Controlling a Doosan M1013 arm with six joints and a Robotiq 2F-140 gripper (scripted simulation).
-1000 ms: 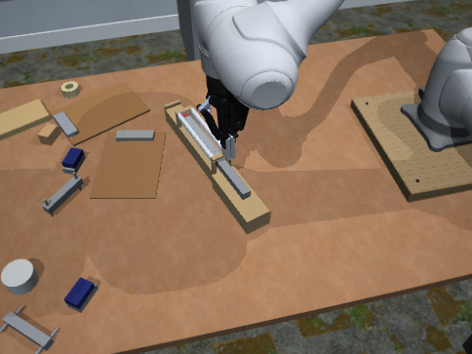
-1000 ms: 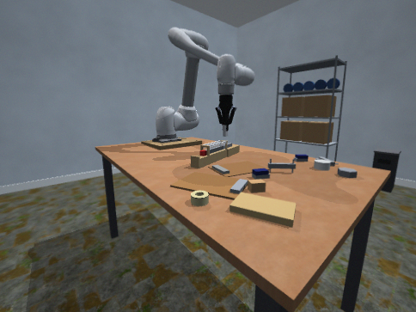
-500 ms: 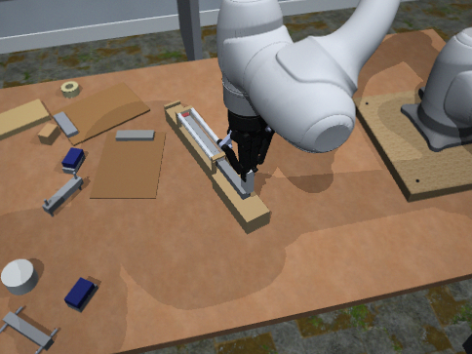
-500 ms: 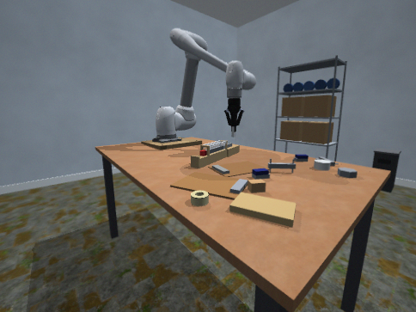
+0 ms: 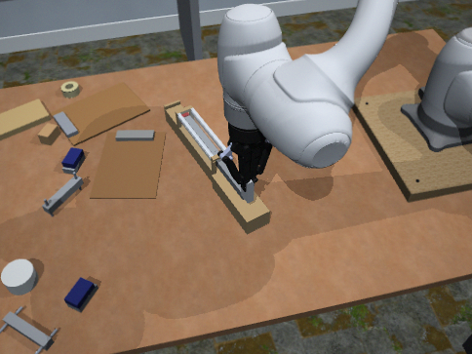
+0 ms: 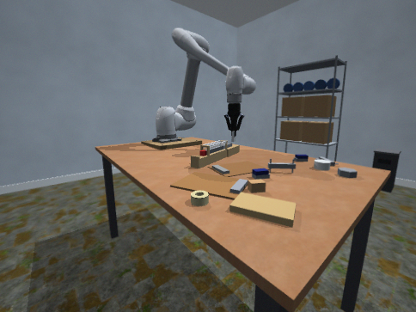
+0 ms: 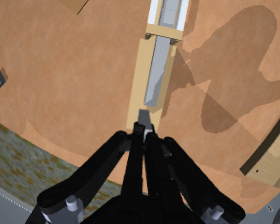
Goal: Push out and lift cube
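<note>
Holding its jaws clenched on nothing, the gripper hangs over the channel's five-o'clock end; the red cube sits at eleven o'clock. Better push the grey rod's outer end with the closed fingertips.

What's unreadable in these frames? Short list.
- Fingertip contact: in the top view the arm covers most of the gripper; whether its tips touch the grey rod is unclear.
- Cube: a small red sliver in the top view, too small to place exactly; outside the wrist view.
- Channel ends: too small in the exterior view to tell which has the ledge and lip.
- Arm base: cut by the top view's right edge.
</note>
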